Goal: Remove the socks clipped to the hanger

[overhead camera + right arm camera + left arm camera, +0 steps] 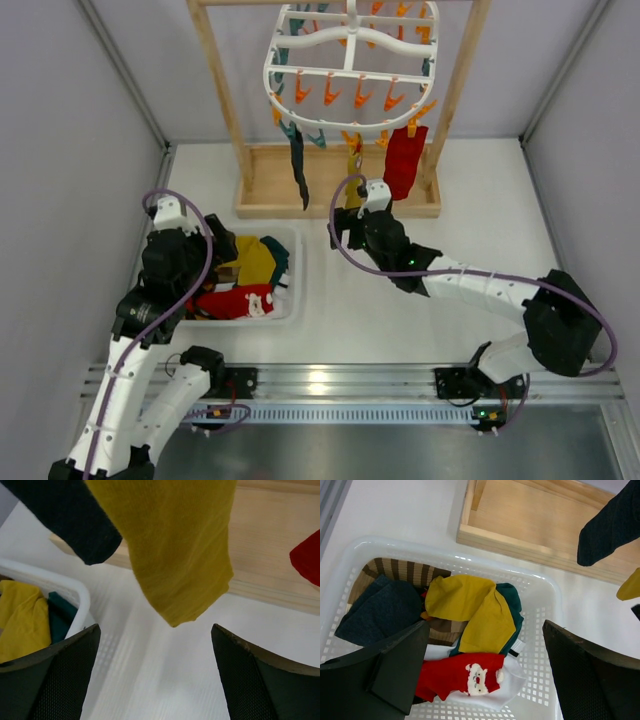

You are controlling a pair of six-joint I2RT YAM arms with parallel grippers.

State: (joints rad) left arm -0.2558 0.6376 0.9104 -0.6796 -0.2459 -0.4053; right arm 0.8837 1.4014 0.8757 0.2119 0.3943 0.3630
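The white oval hanger (350, 75) with orange and teal pegs hangs from the wooden stand. Three socks hang clipped to it: a long dark navy sock (298, 165), a mustard yellow sock (354, 185), mostly in view above my right gripper, and a plain red sock (405, 160). My right gripper (348, 228) is open just below the yellow sock (175, 545), whose tip hangs between and above the fingers (55, 675); the navy sock (65, 515) is to its left, the red sock (307, 560) to its right. My left gripper (222, 245) is open and empty over the basket.
A white perforated basket (292, 300) at front left holds several socks, including a red sock with a white pattern (462, 675), yellow (470, 610), striped and dark ones. The light wooden stand's base (270, 185) lies behind it, also in the left wrist view (530, 525).
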